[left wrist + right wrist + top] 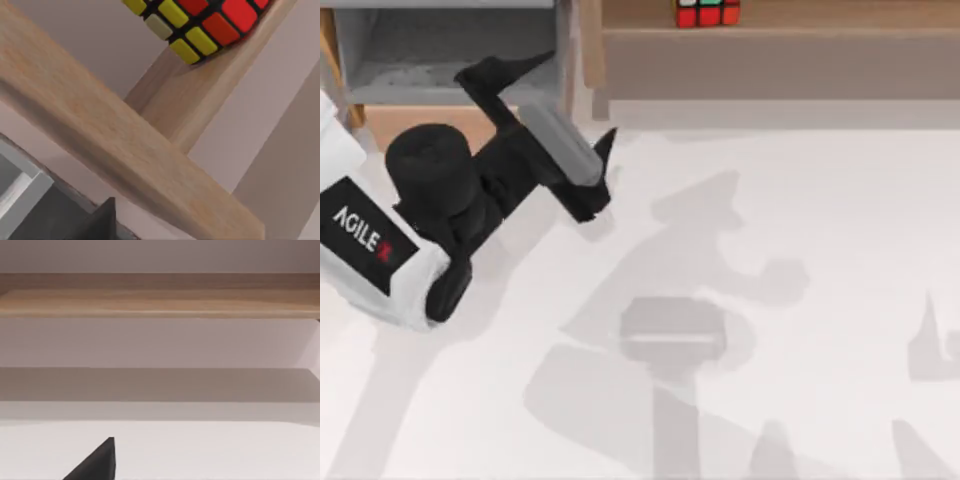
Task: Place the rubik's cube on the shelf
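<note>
Left gripper (555,105) over surface's (800,300) left rear, fingers spread apart, holding nothing, one tip before grey-lined box compartment (420,60). Beyond, rubik's cube (707,12) sits upright on shelf (770,60), red faces forward; yellow and red squares, black grid, in left wrist view.

red-yellow rubik's cube (200,22), light-brown shelf (800,15)

Rubik's cube (707,12) top cropped
</note>
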Action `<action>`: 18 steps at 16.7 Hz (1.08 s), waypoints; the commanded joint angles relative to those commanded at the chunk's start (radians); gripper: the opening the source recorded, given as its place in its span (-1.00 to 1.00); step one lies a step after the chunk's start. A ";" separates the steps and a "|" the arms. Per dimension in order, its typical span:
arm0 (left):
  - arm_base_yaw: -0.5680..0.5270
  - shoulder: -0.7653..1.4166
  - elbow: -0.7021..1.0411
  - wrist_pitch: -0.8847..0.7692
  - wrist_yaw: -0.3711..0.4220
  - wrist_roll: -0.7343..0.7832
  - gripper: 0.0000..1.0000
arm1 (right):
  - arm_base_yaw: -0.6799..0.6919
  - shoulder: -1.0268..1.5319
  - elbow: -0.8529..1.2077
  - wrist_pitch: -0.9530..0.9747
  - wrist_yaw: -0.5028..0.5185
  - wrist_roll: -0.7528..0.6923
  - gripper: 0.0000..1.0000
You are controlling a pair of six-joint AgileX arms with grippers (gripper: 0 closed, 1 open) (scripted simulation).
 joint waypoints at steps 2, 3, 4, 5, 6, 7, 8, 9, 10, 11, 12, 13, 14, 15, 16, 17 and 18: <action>0.132 -0.055 -0.133 0.049 0.119 0.119 1.00 | 0.000 0.000 0.000 0.000 0.000 0.000 1.00; 0.203 -0.080 -0.194 0.072 0.175 0.178 1.00 | 0.000 0.000 0.000 0.000 0.000 0.000 1.00; 0.276 -0.102 -0.250 0.092 0.226 0.236 1.00 | 0.000 0.000 0.000 0.000 0.000 0.000 1.00; 0.351 -0.122 -0.301 0.111 0.273 0.294 1.00 | 0.000 0.000 0.000 0.000 0.000 0.000 1.00; 0.427 -0.139 -0.347 0.129 0.317 0.350 1.00 | 0.000 0.000 0.000 0.000 0.000 0.000 1.00; 0.503 -0.153 -0.388 0.144 0.357 0.404 1.00 | 0.000 0.000 0.000 0.000 0.000 0.000 1.00; 0.578 -0.164 -0.421 0.157 0.392 0.456 1.00 | 0.000 0.000 0.000 0.000 0.000 0.000 1.00; 0.651 -0.170 -0.446 0.168 0.421 0.505 1.00 | 0.000 0.000 0.000 0.000 0.000 0.000 1.00; 0.721 -0.173 -0.463 0.176 0.445 0.552 1.00 | 0.000 0.000 0.000 0.000 0.000 0.000 1.00; 0.788 -0.172 -0.472 0.182 0.464 0.595 1.00 | 0.000 0.000 0.000 0.000 0.000 0.000 1.00; 0.851 -0.167 -0.472 0.187 0.478 0.635 1.00 | 0.000 0.000 0.000 0.000 0.000 0.000 1.00; 0.907 -0.161 -0.462 0.190 0.487 0.671 1.00 | 0.000 0.000 0.000 0.000 0.000 0.000 1.00; 0.955 -0.153 -0.444 0.193 0.491 0.701 1.00 | 0.000 0.000 0.000 0.000 0.000 0.000 1.00; 0.996 -0.146 -0.424 0.195 0.493 0.726 1.00 | 0.000 0.000 0.000 0.000 0.000 0.000 1.00; 1.027 -0.140 -0.404 0.196 0.493 0.746 1.00 | 0.000 0.000 0.000 0.000 0.000 0.000 1.00; 1.049 -0.134 -0.386 0.197 0.492 0.760 1.00 | 0.000 0.000 0.000 0.000 0.000 0.000 1.00; 1.062 -0.131 -0.375 0.198 0.491 0.768 1.00 | 0.000 0.000 0.000 0.000 0.000 0.000 1.00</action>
